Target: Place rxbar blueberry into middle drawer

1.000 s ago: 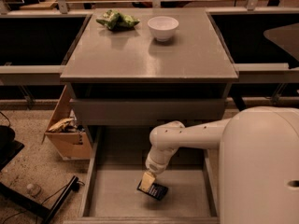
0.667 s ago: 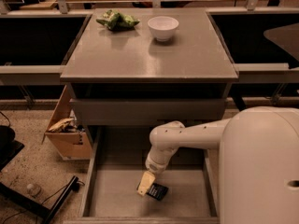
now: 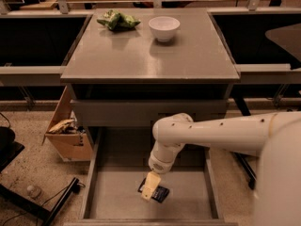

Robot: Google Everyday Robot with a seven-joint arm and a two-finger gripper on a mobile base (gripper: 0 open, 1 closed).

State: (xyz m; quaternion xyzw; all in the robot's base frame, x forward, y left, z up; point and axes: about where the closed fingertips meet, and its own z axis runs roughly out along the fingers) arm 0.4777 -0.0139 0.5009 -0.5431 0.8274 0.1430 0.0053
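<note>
- Camera view: the gripper hangs low inside the open middle drawer. It overlaps the rxbar blueberry, which lies on the drawer floor near the front. I cannot tell whether it grips the bar.
- A white bowl and a green bag sit on the worktop.
</note>
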